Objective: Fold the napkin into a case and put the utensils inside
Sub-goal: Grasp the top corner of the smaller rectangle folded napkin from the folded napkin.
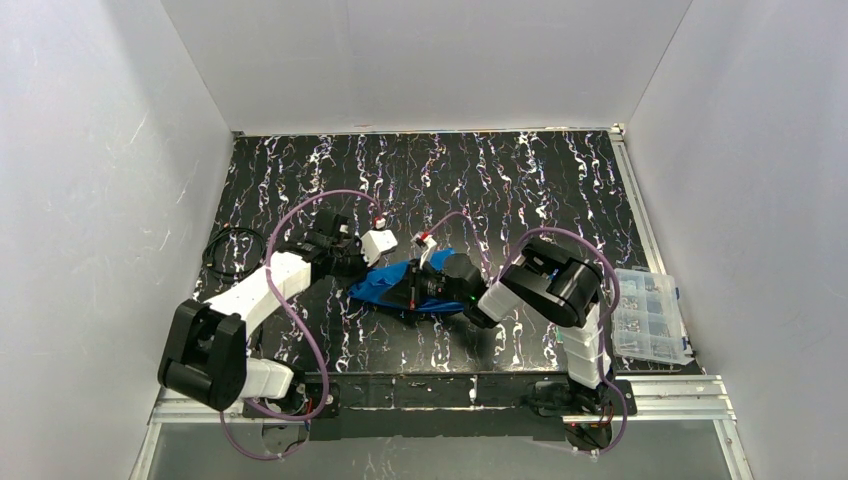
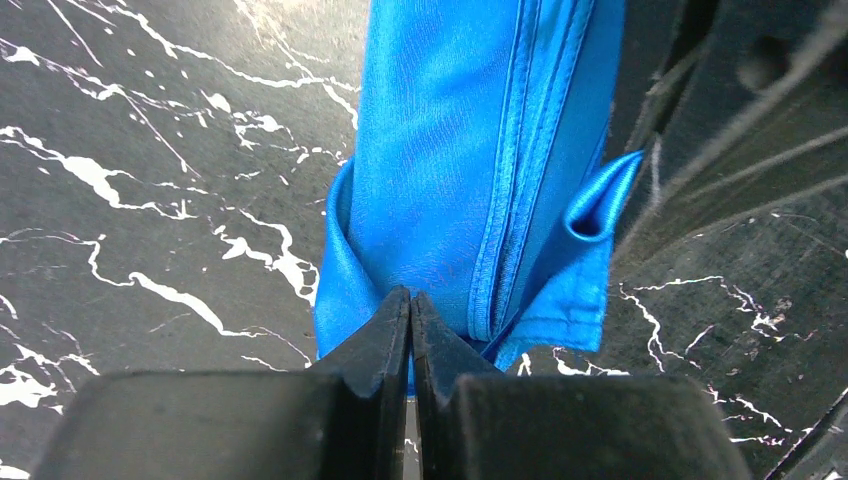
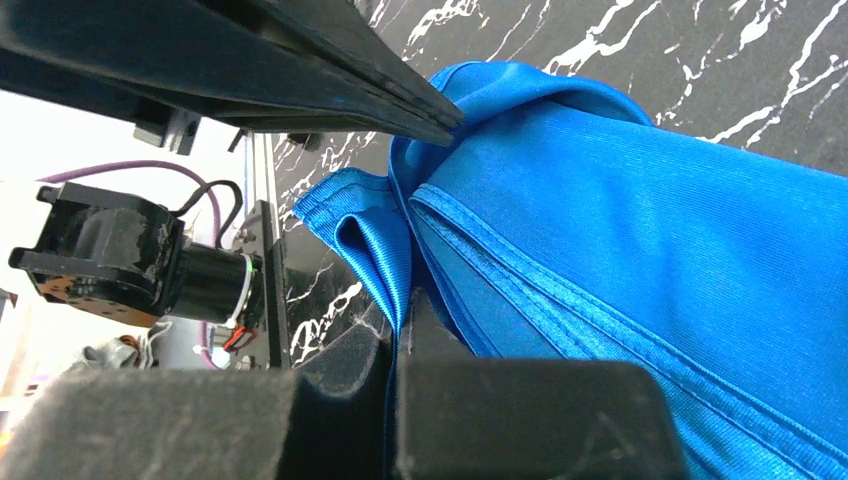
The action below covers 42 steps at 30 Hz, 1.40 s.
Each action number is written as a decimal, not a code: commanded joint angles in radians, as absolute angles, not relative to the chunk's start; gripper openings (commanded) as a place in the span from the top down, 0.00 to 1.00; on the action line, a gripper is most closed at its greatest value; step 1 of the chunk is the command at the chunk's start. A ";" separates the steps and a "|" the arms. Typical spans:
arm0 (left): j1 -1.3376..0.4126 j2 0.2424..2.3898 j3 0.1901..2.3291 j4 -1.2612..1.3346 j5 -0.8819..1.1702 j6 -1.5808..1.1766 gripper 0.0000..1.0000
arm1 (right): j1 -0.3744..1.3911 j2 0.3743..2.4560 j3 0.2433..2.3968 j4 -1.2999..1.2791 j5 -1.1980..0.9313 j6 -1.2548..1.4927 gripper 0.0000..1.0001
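Napkin [image 1: 392,285] lies mid-table as a long layered strip between the two arms. Left gripper [image 2: 410,318] is clamped tight on its end fold, and right gripper [image 3: 397,335] is pinched on a hemmed edge layer. Judgement: move both grips together, low over the table [image 1: 520,180], hems lined up; pulling apart could drag the layers loose.

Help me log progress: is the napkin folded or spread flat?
Folded: the napkin shows stacked layers with doubled hems side by side, pinched by the left claw and right claw.
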State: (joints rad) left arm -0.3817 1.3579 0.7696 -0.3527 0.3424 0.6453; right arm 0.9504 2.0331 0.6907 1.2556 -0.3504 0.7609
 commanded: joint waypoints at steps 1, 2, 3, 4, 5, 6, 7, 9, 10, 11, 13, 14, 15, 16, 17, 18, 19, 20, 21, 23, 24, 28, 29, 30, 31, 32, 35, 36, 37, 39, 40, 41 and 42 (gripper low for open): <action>-0.385 1.288 0.747 -0.328 0.406 0.642 1.00 | 0.929 1.978 0.730 1.205 -0.399 0.844 0.99; -0.385 1.287 0.747 -0.328 0.414 0.645 1.00 | 0.924 1.976 0.740 1.168 -0.402 0.844 0.99; -0.385 1.284 0.748 -0.331 0.423 0.648 1.00 | 0.921 1.977 0.754 1.141 -0.414 0.844 0.99; -0.386 1.283 0.749 -0.331 0.428 0.649 1.00 | 0.918 1.982 0.770 1.111 -0.428 0.845 0.99; -0.385 1.281 0.747 -0.330 0.434 0.648 1.00 | 0.916 1.984 0.786 1.078 -0.437 0.847 0.99; -0.385 1.281 0.746 -0.328 0.439 0.650 1.00 | 0.914 1.986 0.800 1.045 -0.443 0.845 0.99; -0.386 1.281 0.743 -0.328 0.440 0.650 1.00 | 0.914 1.986 0.810 1.025 -0.447 0.840 0.99; -0.385 1.280 0.742 -0.339 0.438 0.656 1.00 | 0.914 1.980 0.803 1.021 -0.442 0.826 0.99; -0.385 1.280 0.746 -0.353 0.433 0.654 1.00 | 0.914 1.977 0.797 1.022 -0.436 0.814 0.99; -0.385 1.278 0.751 -0.372 0.428 0.651 1.00 | 0.914 1.976 0.790 1.022 -0.435 0.805 0.99; -0.385 1.268 0.753 -0.391 0.413 0.627 0.95 | 0.916 1.982 0.773 1.049 -0.438 0.788 0.99; -0.385 1.262 0.748 -0.390 0.403 0.619 0.92 | 0.918 1.986 0.762 1.072 -0.442 0.778 0.99; -0.385 1.258 0.738 -0.380 0.388 0.614 0.89 | 0.921 1.993 0.749 1.103 -0.444 0.761 0.99; -0.385 1.260 0.731 -0.370 0.367 0.607 0.87 | 0.925 2.001 0.737 1.137 -0.446 0.747 0.99; -0.385 1.266 0.728 -0.371 0.362 0.607 0.85 | 0.929 2.012 0.730 1.163 -0.450 0.736 0.99; -0.386 1.274 0.732 -0.377 0.362 0.607 0.84 | 0.931 2.022 0.726 1.173 -0.453 0.731 0.99; -0.386 1.279 0.734 -0.385 0.363 0.604 0.83 | 0.932 2.032 0.728 1.174 -0.458 0.729 0.99; -0.387 1.283 0.735 -0.389 0.369 0.604 0.83 | 0.931 2.041 0.727 1.179 -0.459 0.728 0.99; -0.388 1.284 0.733 -0.393 0.378 0.608 0.83 | 0.933 2.048 0.727 1.190 -0.461 0.726 0.99; -0.394 1.287 0.725 -0.394 0.386 0.617 0.83 | 0.936 2.061 0.720 1.235 -0.459 0.726 0.99; -0.400 1.292 0.723 -0.390 0.381 0.619 0.83 | 0.936 2.067 0.718 1.246 -0.456 0.724 0.99; -0.405 1.327 0.730 -0.380 0.360 0.607 0.83 | 0.941 2.076 0.716 1.250 -0.441 0.721 0.99; -0.406 1.335 0.733 -0.382 0.363 0.605 0.84 | 0.943 2.074 0.711 1.251 -0.432 0.718 0.99; -0.407 1.342 0.733 -0.384 0.364 0.603 0.86 | 0.943 2.071 0.707 1.251 -0.424 0.714 0.99; -0.410 1.348 0.731 -0.382 0.362 0.603 0.88 | 0.944 2.065 0.702 1.247 -0.416 0.710 0.99; -0.414 1.355 0.727 -0.377 0.350 0.605 0.90 | 0.944 2.062 0.702 1.238 -0.409 0.708 0.99; -0.417 1.372 0.724 -0.374 0.324 0.609 0.93 | 0.946 2.061 0.707 1.209 -0.396 0.710 0.99; -0.418 1.377 0.724 -0.366 0.312 0.608 0.94 | 0.948 2.061 0.710 1.209 -0.397 0.712 0.99; -0.419 1.381 0.724 -0.357 0.301 0.606 0.95 | 0.949 2.063 0.712 1.205 -0.397 0.713 0.99; -0.421 1.386 0.725 -0.339 0.288 0.604 0.99 | 0.949 2.065 0.721 1.194 -0.401 0.715 0.99; -0.420 1.390 0.725 -0.331 0.285 0.604 1.00 | 0.949 2.063 0.724 1.188 -0.402 0.715 0.99; -0.420 1.394 0.726 -0.328 0.284 0.602 1.00 | 0.949 2.061 0.727 1.181 -0.405 0.715 0.99; -0.421 1.397 0.729 -0.327 0.285 0.599 1.00 | 0.949 2.054 0.731 1.168 -0.405 0.715 0.99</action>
